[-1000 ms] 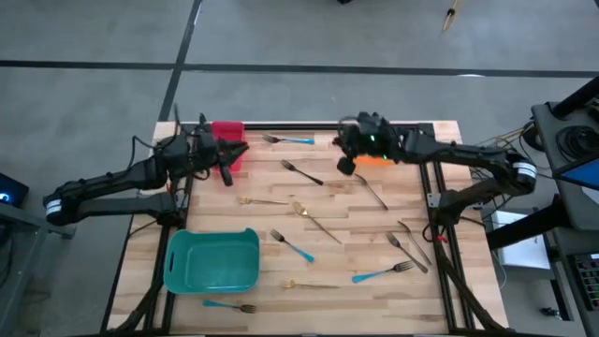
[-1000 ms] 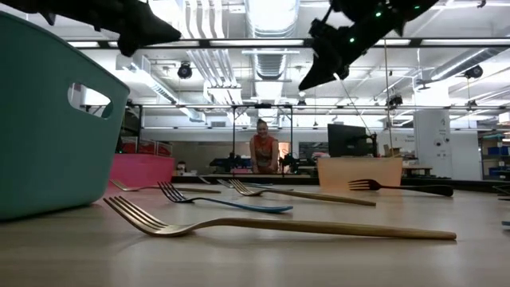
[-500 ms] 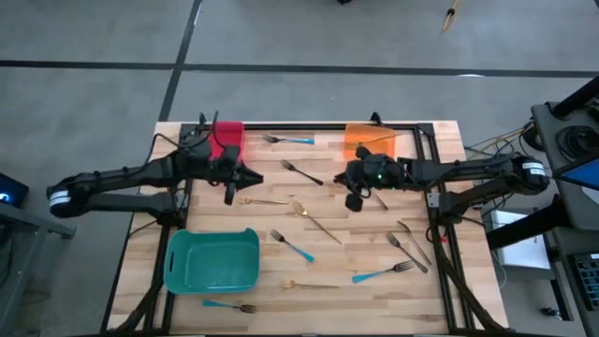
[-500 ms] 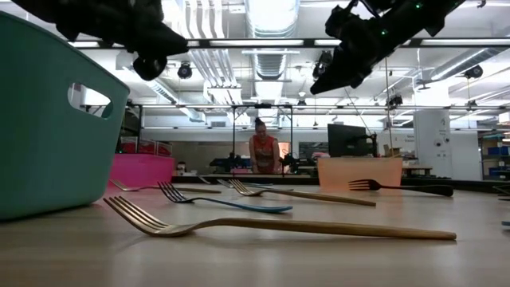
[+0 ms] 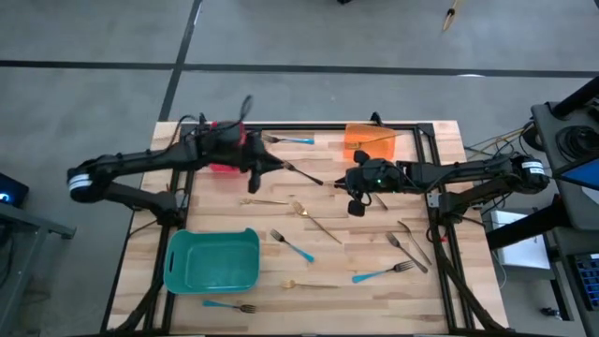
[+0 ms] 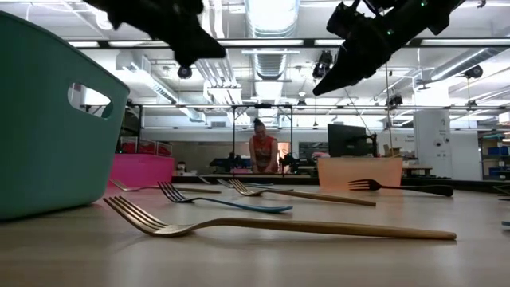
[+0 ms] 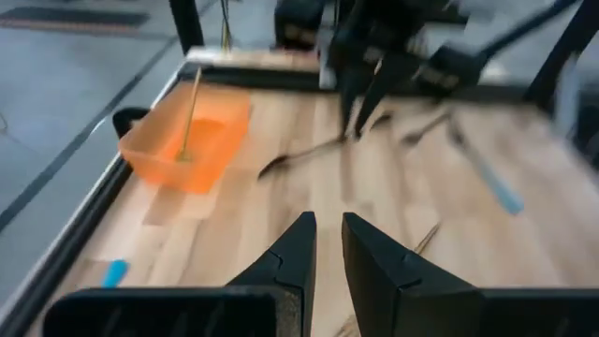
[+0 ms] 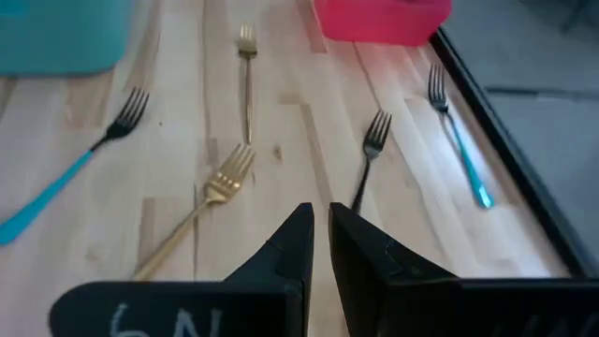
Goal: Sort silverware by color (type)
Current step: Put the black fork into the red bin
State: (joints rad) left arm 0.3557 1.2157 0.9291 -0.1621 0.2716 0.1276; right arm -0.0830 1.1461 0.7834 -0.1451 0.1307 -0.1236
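Observation:
Forks lie flat and scattered on the wooden table point(image 5: 356, 300). Gold ones point(image 5: 262, 200) point(image 5: 314, 221), blue-handled ones point(image 5: 292, 245) point(image 5: 290, 140) and dark ones point(image 5: 301, 171) point(image 5: 408, 249) are among them. One gold fork point(image 7: 190, 110) leans in the orange bin point(image 5: 370, 140). My left gripper point(image 5: 260, 170) point(image 7: 328, 225) hangs shut above the table just right of the red bin point(image 5: 223, 150), holding nothing. My right gripper point(image 5: 357, 204) point(image 8: 320, 213) hangs shut over the table's middle, in front of the orange bin. It is empty too, with the dark fork point(image 8: 370, 150) beyond its tips.
A teal bin point(image 5: 212, 260) stands at the near left. A black frame point(image 5: 430, 187) rims the table. More forks lie near the front edge point(image 5: 230, 305) point(image 5: 309, 285) and at the right point(image 5: 384, 272). A person point(image 6: 263, 150) stands far behind the table.
My left gripper has swung from beside the red bin a little toward the table's right and has turned. My right gripper first came from over the orange bin toward the near edge and a little down, then held still. No fork has moved.

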